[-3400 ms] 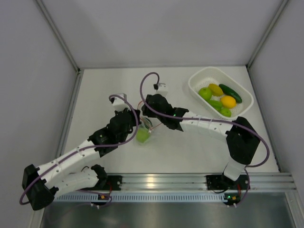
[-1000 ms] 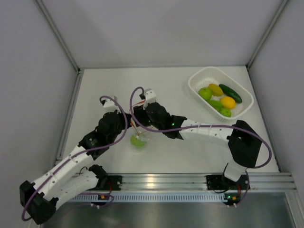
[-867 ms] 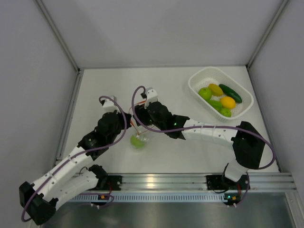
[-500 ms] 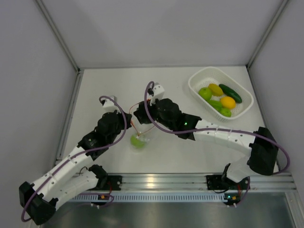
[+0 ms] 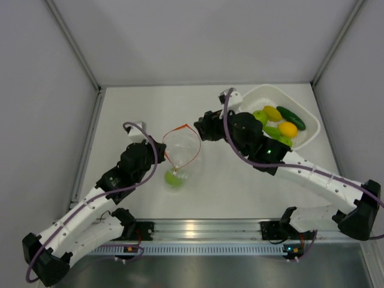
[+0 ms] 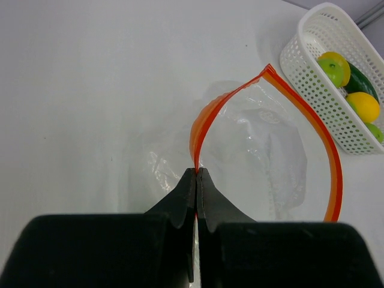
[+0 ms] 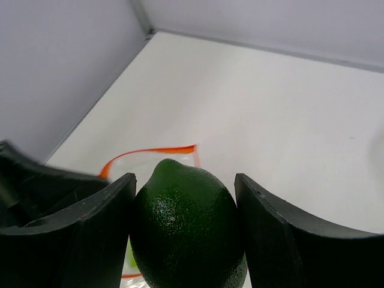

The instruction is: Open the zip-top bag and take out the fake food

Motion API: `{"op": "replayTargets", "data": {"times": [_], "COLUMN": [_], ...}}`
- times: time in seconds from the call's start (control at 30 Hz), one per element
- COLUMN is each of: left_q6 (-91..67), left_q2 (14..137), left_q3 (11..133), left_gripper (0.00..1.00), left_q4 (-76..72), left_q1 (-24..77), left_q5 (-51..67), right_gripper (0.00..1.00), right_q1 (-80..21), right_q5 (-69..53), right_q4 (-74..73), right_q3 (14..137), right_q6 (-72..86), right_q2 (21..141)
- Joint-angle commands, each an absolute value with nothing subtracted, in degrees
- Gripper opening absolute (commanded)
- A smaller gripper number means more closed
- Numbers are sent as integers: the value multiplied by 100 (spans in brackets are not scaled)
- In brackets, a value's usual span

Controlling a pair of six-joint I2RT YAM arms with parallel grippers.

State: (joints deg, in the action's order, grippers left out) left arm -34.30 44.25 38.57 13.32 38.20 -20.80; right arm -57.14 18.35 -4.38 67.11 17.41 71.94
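**A:** Nearest the arm bases, what have we got?

**B:** A glossy light-green round fruit (image 5: 174,178), lying in the near end of the zip-top bag (image 5: 187,157). You see it right through the crinkly clear plastic. The bag lies at about 9 o'clock from the middle of the white tabletop (image 5: 138,108).

**A:** And the left fingers?

**B:** The left fingers (image 6: 196,180) are pressed tight together, pinching the orange-red zip strip (image 6: 199,123) at the bag's 9 o'clock edge. From that pinch the strip bows out into a wide teardrop loop that comes to a sharp corner at its far end. The mouth gapes open.

**A:** Over to the right side.

**B:** The right fingers (image 5: 204,129) hang at 2 o'clock from the bag, just past that far corner. They stand well apart, and a dark-green fruit (image 7: 186,228) fills the gap, both inner faces against it. It has pebbly skin, an oval body and a small blunt tip, shaped like a lime. How high it hangs above the tabletop, I can't tell.

**A:** Farthest out?

**B:** A white perforated oval basket (image 5: 249,102) at 2 o'clock on the tabletop, tucked towards the far right corner. More fake food lies inside: a light-green ball (image 5: 259,117), a yellow piece (image 5: 272,112), a long dark-green cucumber (image 5: 291,117), a yellow-orange lemon shape (image 5: 288,128) and smaller green pieces (image 5: 284,141).
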Motion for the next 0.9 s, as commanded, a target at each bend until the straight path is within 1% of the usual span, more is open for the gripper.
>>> {"op": "replayTargets", "data": {"times": [0.0,0.07,0.1,0.23,0.27,0.47,0.67,0.73,0.87], "left_q6": [-3340,-3357,-3384,-3393,-3419,-3489,-3595,-3595,-3595], "left_q2": [4307,4324,4324,4351,4351,4438,4377,4377,4351], "left_q3": [4069,4078,4096,4148,4166,4254,4289,4289,4298], "left_gripper": [0,0,0,0,0,0,0,0,0], "left_q4": [1169,1169,1169,1169,1169,1169,1160,1160,1160], "left_q1": [3788,3788,3788,3797,3788,3797,3797,3797,3797], "left_q5": [-1978,-1907,-1899,-1802,-1767,-1433,-1196,-1125,-1037], "right_gripper": [49,49,49,50,50,51,52,54,55], "right_q1": [-4827,-4423,-4012,-3008,-2614,-1251,-625,-554,-510], "right_q5": [2022,1995,1978,2022,1978,1890,1916,1872,1872], "right_q4": [-869,-1045,-1194,-1476,-1546,-1758,-1618,-1582,-1538], "right_q3": [6628,6592,6531,6364,6311,6039,6134,6222,6590], "right_q6": [1582,1573,1547,1529,1512,1450,1450,1503,1591], "right_q2": [6751,6671,6653,6680,6697,6969,7672,8023,8673]}}
